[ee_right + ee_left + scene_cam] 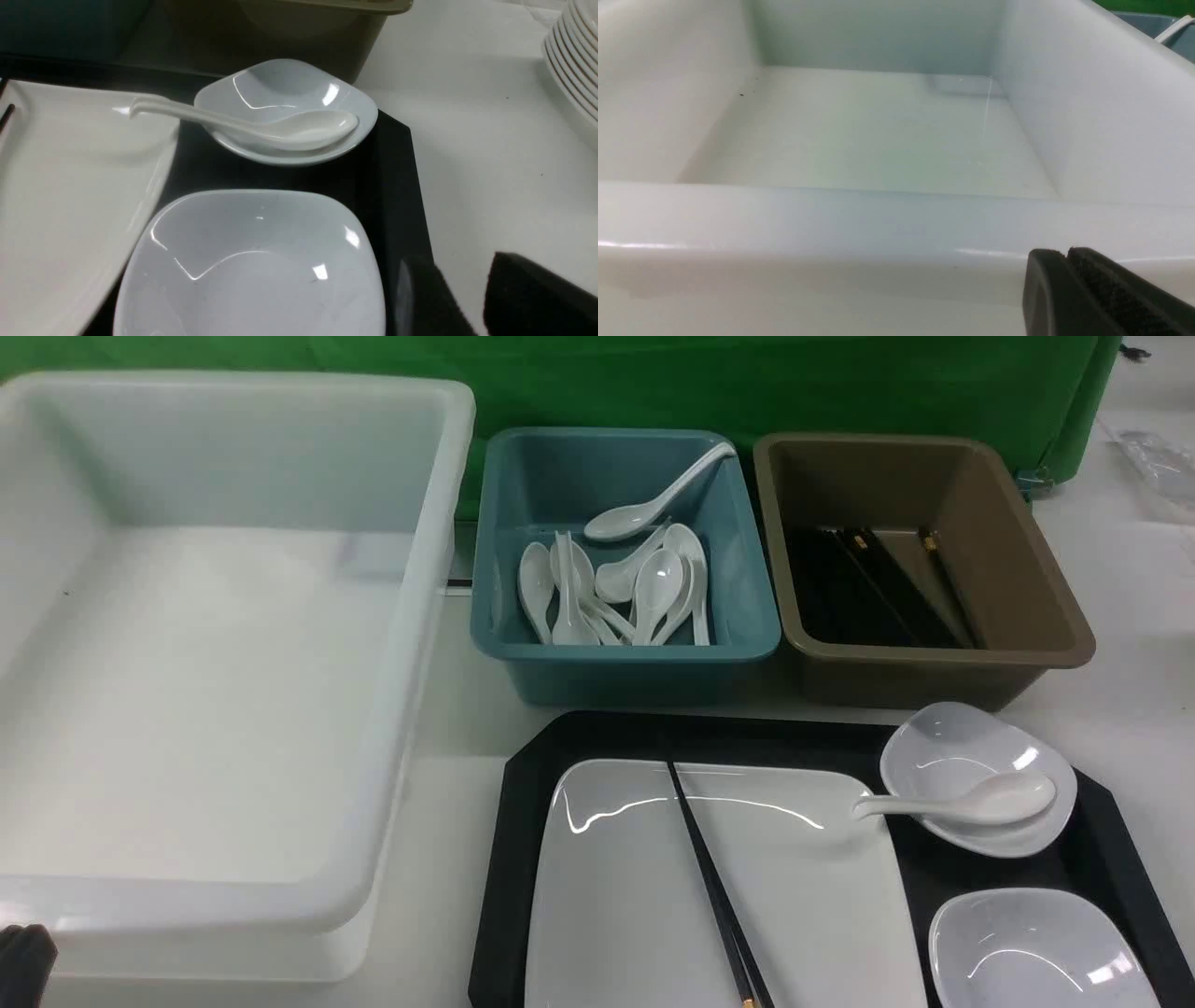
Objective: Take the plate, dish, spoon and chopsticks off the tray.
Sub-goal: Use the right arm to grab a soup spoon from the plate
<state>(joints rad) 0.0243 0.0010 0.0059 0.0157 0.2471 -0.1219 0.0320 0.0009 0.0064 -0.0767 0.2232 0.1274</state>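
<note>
The black tray (523, 784) lies at the front right. On it is the large white plate (822, 896), with the black chopsticks (709, 877) lying across it. Right of the plate are two small white dishes, the far one (962, 747) and the near one (1027, 952). The white spoon (990, 800) rests in the far dish, with its handle reaching the plate's corner. My left gripper (1066, 254) is shut and empty, just outside the white tub's near wall. My right gripper (462, 275) is open and empty at the tray's right edge (397, 186), beside the near dish (252, 266).
A big white tub (429, 569) fills the left side. A blue bin (625, 649) holding several white spoons and a brown bin (1027, 551) holding black chopsticks stand behind the tray. A stack of white plates (577, 60) sits on the table to the right.
</note>
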